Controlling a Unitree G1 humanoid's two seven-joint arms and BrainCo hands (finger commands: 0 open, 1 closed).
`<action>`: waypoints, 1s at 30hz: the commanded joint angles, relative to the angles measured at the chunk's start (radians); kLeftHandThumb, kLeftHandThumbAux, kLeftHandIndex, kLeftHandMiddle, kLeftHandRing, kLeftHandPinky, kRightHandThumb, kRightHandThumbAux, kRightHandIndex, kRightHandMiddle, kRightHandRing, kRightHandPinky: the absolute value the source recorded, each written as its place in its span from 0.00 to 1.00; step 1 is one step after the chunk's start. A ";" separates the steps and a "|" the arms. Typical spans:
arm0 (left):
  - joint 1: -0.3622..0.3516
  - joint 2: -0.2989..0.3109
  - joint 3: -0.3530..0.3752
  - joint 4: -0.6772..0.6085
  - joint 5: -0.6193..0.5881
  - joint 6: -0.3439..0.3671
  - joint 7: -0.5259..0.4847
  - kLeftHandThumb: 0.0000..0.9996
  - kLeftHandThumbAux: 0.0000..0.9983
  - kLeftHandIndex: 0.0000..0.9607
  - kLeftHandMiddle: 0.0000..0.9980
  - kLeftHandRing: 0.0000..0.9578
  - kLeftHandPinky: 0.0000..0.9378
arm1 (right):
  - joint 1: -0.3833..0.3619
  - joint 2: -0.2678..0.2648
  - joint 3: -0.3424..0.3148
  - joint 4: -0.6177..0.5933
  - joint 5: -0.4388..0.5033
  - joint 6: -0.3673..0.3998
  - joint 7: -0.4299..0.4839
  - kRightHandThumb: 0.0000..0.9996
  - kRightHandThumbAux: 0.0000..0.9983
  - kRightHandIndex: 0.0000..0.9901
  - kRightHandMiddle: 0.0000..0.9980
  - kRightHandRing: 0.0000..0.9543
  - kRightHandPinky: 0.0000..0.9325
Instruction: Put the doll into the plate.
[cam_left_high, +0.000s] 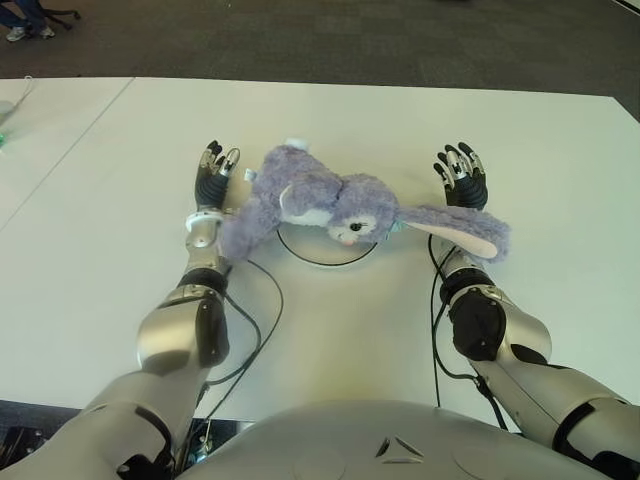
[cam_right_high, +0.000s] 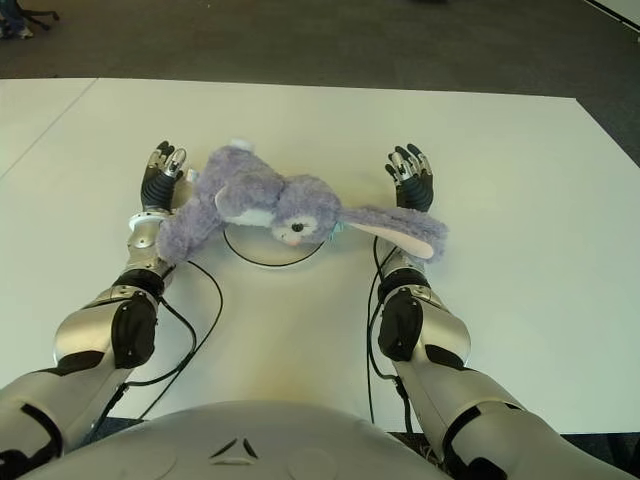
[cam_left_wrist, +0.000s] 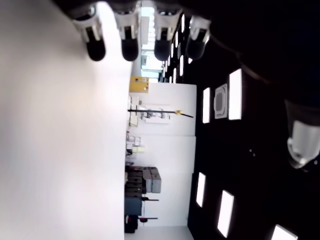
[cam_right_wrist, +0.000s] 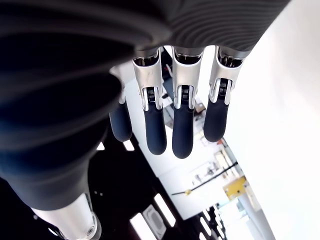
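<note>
Both forearms reach forward over the white table (cam_left_high: 330, 330), roughly parallel, one on each side of the plate (cam_left_high: 325, 255). The left hand (cam_left_high: 213, 175) shows at the left, its fingers (cam_left_wrist: 129, 37) extended straight and loose, holding nothing. The right hand (cam_left_high: 460, 178) shows at the right, its fingers (cam_right_wrist: 183, 120) likewise straight and together, empty. The doll (cam_left_high: 340, 205), a lilac plush rabbit, lies sprawled across the far part of the plate, whose thin dark rim shows under and in front of it. Its body stretches toward the left hand, one limb draped over the left wrist, while a long ear with a pink lining reaches out over the right wrist. Neither hand grips the doll.
</note>
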 joint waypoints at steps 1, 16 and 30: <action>0.218 -0.125 -0.058 0.098 0.048 0.019 0.056 0.00 0.48 0.00 0.00 0.00 0.00 | 0.213 0.052 -0.021 0.134 0.021 0.123 -0.039 0.16 0.79 0.25 0.31 0.32 0.33; 0.219 -0.123 -0.134 0.097 0.105 -0.022 0.151 0.00 0.48 0.00 0.00 0.00 0.00 | 0.217 0.039 0.006 0.135 -0.005 0.149 -0.050 0.12 0.74 0.22 0.31 0.32 0.32; 0.221 -0.114 -0.162 0.099 0.102 -0.006 0.172 0.00 0.52 0.00 0.00 0.00 0.00 | 0.219 0.052 0.010 0.134 -0.012 0.132 -0.057 0.12 0.75 0.22 0.31 0.33 0.32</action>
